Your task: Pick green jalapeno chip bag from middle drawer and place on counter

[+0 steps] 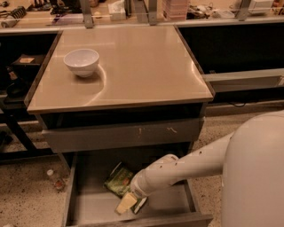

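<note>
The green jalapeno chip bag [119, 181] lies on the floor of the open middle drawer [88, 205], near its centre. My gripper [128, 203] reaches down into the drawer from the right and sits at the bag's near edge, partly over it. The white arm covers the bag's right side. The beige-tan counter [146, 62] above holds a white bowl [81, 61] at its left.
A closed grey drawer front [124, 134] with white scratches sits above the open drawer. A small bottle [54, 178] lies on the speckled floor left of the drawer. A cluttered ledge [133, 13] with metal posts runs behind the counter.
</note>
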